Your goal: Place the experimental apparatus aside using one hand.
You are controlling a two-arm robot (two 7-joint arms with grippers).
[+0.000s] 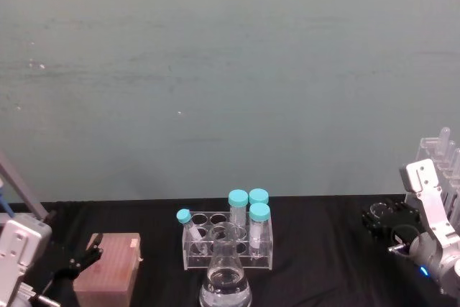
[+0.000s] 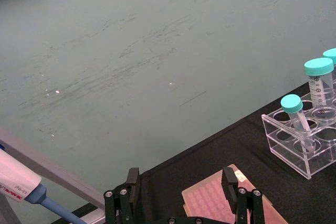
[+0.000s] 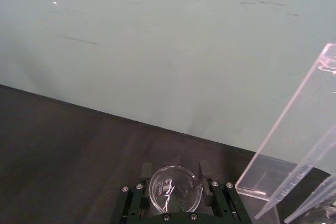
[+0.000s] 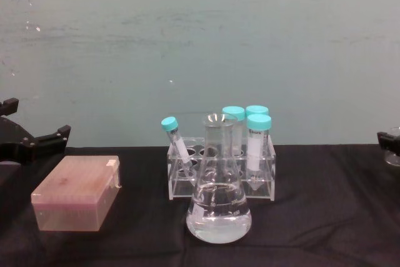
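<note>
A small clear beaker point(image 3: 175, 190) sits between the black fingers of my right gripper point(image 3: 176, 169), which is shut on it near the table's right edge point(image 1: 386, 222). Just to its right stands the tall acrylic stand with long pipettes point(image 1: 444, 165), also seen close by in the right wrist view point(image 3: 294, 150). The conical flask of clear liquid point(image 4: 219, 207) stands at the front centre of the black cloth point(image 1: 227, 278). My left gripper point(image 2: 180, 182) hangs open at the left, beside a pink box point(image 1: 79, 258).
A clear rack with teal-capped tubes point(image 4: 220, 166) stands right behind the flask. A pink tip box point(image 4: 78, 193) lies at the front left. A hand pipette point(image 2: 21, 188) rests on a stand at the far left. A pale green wall backs the table.
</note>
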